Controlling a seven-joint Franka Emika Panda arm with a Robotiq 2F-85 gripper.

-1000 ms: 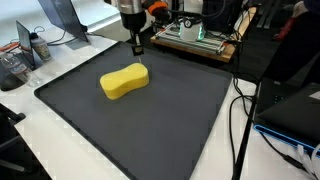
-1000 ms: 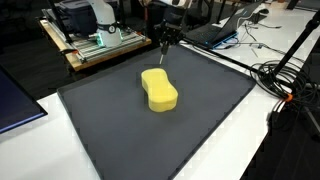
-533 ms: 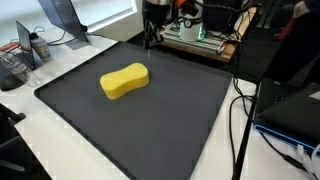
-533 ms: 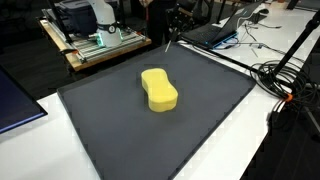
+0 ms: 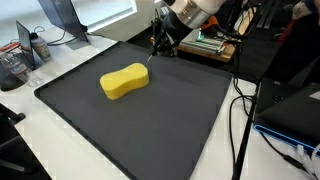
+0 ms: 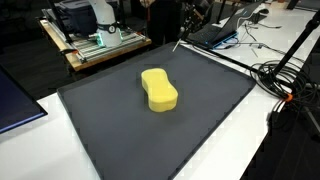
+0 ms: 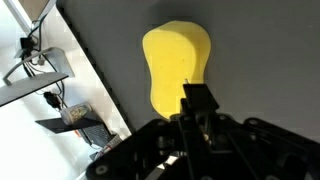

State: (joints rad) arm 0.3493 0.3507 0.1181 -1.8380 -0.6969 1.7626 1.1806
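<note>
A: Going from the left in an exterior view, what are you seeing on the grey mat (image 5: pixel 150 125)?

B: 1 yellow sponge (image 5: pixel 124 81) is lying flat, a bit left of the mat's middle, and its long side is running slantwise. It is narrowing at the waist, like a bone. Nothing is touching it.

A: How are you expecting it to handle?

B: I am judging it as very light and soft. It is probably giving way under the fingers and springing back, so it is not fragile. Its porous skin is not looking slippery. The waist is seeming to me the best place to take hold, with the 2 fingers coming from above across the narrow part.

A: And further to the right?

B: The gripper (image 5: pixel 152 55) is hanging in the air near the far edge of the mat, to the right of the sponge and well apart from it. The arm is leaning in from the upper right, so the fingers are pointing down and slantwise toward the sponge.

A: Are the fingers gripping something?

B: They are nearly closed, but still a little apart. In the wrist view the gripper (image 7: pixel 197 98) is showing nearly closed tips, with the sponge (image 7: pixel 175 62) lying beyond them. In an exterior view a thin pale streak (image 6: pixel 180 43) is showing at the tip. I cannot tell whether it is a held thing or only the finger.
</note>
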